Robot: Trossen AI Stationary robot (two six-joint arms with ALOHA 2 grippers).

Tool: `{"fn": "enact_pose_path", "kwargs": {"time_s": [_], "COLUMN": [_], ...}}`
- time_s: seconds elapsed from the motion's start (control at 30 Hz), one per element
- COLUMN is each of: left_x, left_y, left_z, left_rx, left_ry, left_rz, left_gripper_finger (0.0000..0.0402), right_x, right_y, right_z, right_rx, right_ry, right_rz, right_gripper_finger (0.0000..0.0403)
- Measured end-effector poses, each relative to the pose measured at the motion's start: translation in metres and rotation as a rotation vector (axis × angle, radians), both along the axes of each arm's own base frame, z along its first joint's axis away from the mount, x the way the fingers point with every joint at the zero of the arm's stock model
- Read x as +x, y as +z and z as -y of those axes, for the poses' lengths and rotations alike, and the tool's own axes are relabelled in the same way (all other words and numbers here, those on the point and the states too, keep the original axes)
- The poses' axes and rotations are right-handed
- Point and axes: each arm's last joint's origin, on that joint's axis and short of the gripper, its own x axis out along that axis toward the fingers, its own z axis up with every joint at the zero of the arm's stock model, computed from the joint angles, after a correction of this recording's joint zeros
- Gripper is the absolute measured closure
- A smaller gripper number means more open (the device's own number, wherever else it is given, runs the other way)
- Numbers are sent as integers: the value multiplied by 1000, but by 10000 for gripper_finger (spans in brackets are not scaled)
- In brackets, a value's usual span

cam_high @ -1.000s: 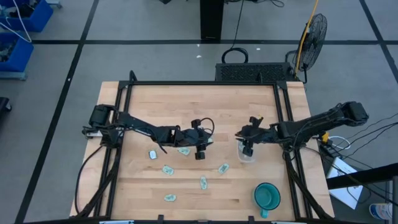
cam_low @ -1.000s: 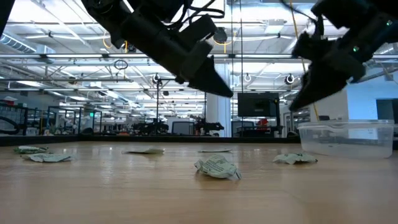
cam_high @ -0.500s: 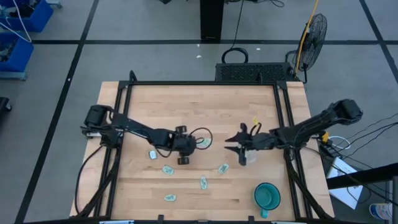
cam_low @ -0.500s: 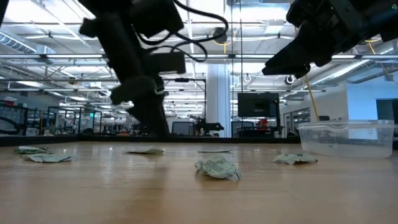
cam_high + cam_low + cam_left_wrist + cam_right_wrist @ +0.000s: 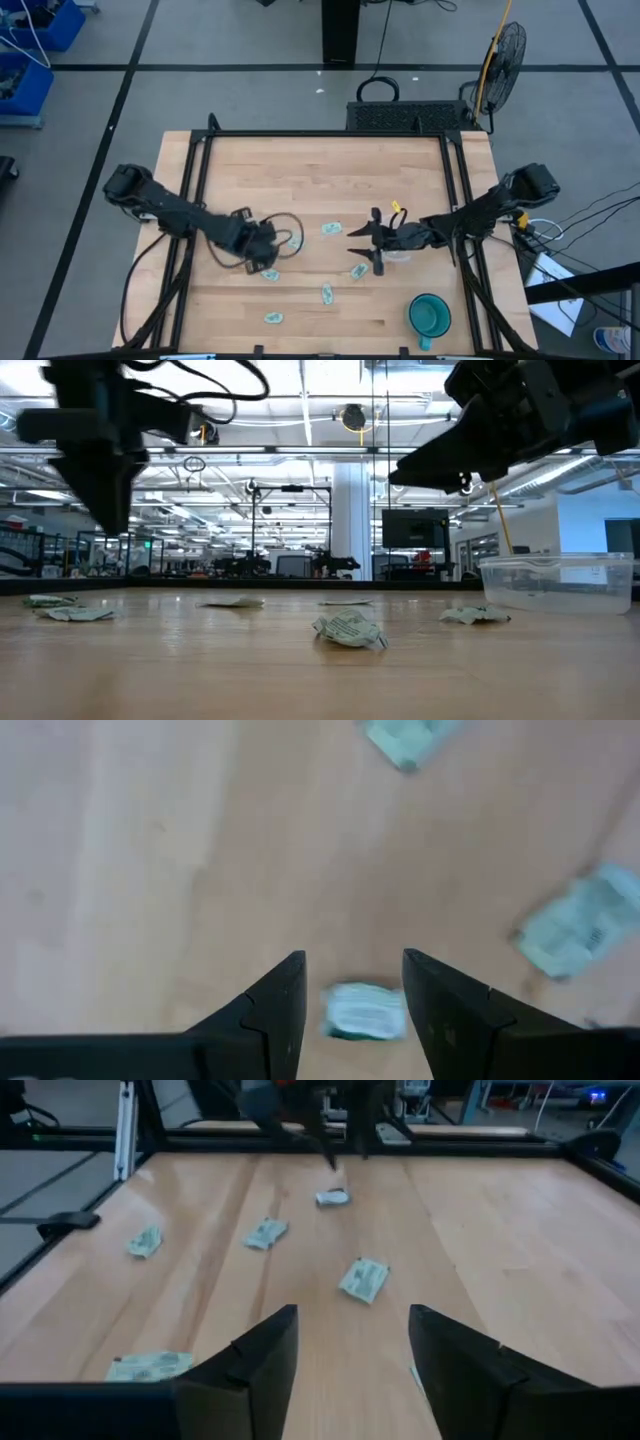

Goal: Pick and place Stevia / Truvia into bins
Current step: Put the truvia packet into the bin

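Left pincer [image 5: 352, 990], spread above a Stevia packet [image 5: 364, 1011] near the worktop's [image 5: 330, 170] left edge; an off-centre descent risks nudging it aside.

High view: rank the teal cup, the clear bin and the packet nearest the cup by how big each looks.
1. Teal cup, largest.
2. Clear bin, seemingly smaller, but the right gripper and its arm cover much of it, so that ranking is unsure.
3. Packet, clearly smallest.
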Motion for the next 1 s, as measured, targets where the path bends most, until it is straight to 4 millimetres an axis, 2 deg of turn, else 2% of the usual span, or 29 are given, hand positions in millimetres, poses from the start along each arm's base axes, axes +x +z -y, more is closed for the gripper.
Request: {"fn": "enact_pose_path", "kwargs": {"time_s": [0.17,0.3,0.63,0.8,1.0], "left_x": [-18,-33,-50,-50,-52], "left_y": [-13,-25,-48,-62,-65], "left_z": [27,38,37,36,33], "left_rx": [-25,0,48,32,79], "left_ry": [-13,52,96,42,19], "left_rz": [-44,-59,-55,5,22], "left_gripper_finger": [229,229,229,229,229], "right_x": [1,1,7,10,12], "right_y": [-1,-1,16,23,23], "right_z": [0,0,11,24,34], "right_rx": [-28,-50,-216,-222,-218], "right_ry": [7,14,4,-51,-93], "right_rz": [2,7,168,237,234], "right_gripper_finger": [205,204,204,204,204]}}
